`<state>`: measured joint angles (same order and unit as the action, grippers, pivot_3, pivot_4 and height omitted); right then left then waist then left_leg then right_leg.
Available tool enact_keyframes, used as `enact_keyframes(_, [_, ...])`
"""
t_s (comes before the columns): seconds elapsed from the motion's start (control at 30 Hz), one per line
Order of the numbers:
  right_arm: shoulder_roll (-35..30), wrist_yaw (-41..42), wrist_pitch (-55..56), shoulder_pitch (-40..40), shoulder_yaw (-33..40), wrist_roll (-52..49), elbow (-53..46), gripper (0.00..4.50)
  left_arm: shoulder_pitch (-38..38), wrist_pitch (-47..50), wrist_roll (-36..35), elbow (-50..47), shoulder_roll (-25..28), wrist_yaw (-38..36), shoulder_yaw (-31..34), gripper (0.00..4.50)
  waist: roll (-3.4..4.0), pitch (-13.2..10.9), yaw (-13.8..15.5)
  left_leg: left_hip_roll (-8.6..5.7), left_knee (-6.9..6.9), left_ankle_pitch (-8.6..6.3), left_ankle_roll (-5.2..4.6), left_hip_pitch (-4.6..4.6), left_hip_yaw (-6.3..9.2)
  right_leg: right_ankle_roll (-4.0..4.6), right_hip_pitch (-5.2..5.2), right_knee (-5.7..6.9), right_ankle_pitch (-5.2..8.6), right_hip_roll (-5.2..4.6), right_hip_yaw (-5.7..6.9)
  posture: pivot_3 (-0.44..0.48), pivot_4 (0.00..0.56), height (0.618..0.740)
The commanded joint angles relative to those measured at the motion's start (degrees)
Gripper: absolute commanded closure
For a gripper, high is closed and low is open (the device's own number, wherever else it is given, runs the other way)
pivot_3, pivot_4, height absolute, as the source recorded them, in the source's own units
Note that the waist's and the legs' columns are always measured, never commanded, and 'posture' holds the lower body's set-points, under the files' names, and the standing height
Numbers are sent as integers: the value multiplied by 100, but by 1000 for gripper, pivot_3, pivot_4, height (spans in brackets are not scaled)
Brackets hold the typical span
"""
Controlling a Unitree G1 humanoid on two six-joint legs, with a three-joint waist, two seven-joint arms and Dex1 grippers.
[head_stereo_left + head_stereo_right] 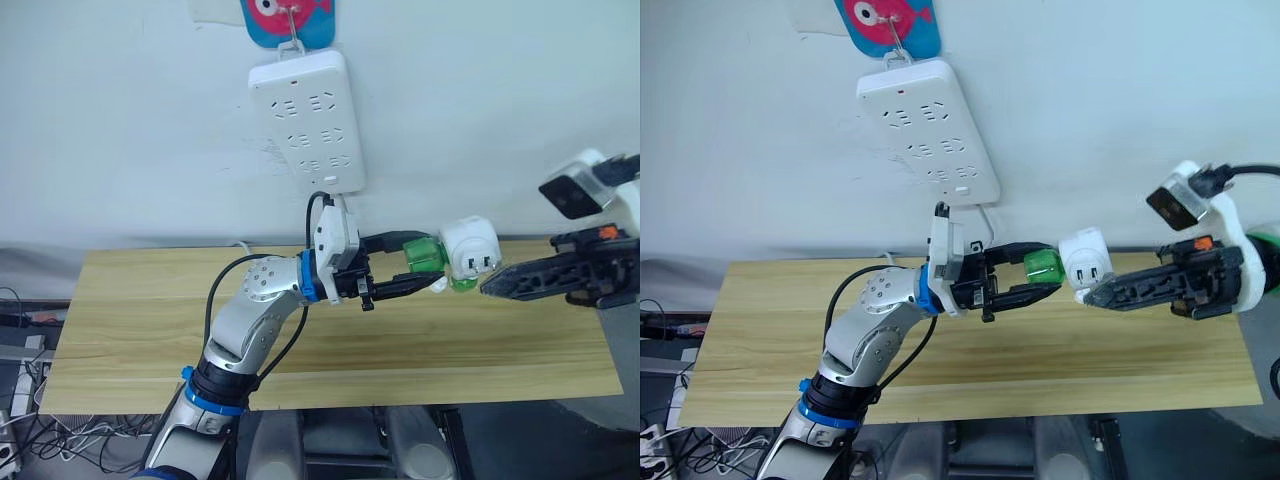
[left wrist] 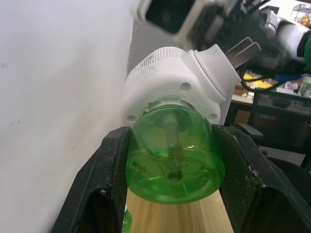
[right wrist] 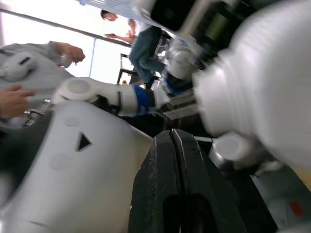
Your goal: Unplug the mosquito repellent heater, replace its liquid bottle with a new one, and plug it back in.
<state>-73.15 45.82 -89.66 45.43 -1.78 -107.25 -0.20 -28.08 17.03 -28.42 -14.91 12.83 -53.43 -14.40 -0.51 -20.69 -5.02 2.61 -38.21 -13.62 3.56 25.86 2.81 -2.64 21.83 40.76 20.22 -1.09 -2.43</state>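
Your small white rounded-square plastic mosquito repellent heater [image 1: 1085, 262] is unplugged and held in the air above the far edge of the light wooden table [image 1: 970, 370], between the two grippers. Its two flat metal prongs [image 2: 243, 50] stick out from the round collar on the side away from the wall. The translucent green plastic liquid bottle [image 2: 174, 155] is attached to the heater's underside, and you have the left gripper [image 1: 1035, 276] clamped on that bottle, one black finger [image 2: 104, 189] pressed on each side of it. The right gripper [image 1: 1095, 296] reaches in from the opposite side with its tip near the heater's body; from its wrist camera you see its two black fingers [image 3: 182, 189] pressed flat together with nothing between them. Higher on the white wall hangs the long white multi-socket power strip [image 1: 308, 122], tilted, from a hook on a blue and pink fish-shaped card [image 1: 888, 22], well apart from the heater.
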Motion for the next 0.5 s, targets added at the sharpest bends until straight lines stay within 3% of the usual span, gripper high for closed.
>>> enact_keyframes(0.03, [71, -652, 479, 298, -238, -573, 231, 4458, -8, -129, -10, -112, -51, -73, -68, 2285, 0, 0, -2, -1, 0, 0, 0, 0, 0, 0, 0, 0, 0, 0, 0, -187, 344, 740])
enact_keyframes(0.5, [1096, -3357, 1706, 408, 4, -423, 453, 4458, 89, 6, -110, -284, -27, -194, -130, 2285, 0, 0, -5, 2, 6, 1, 2, 4, 1, 0, 2, -4, 0, -1, 4, -188, 341, 740])
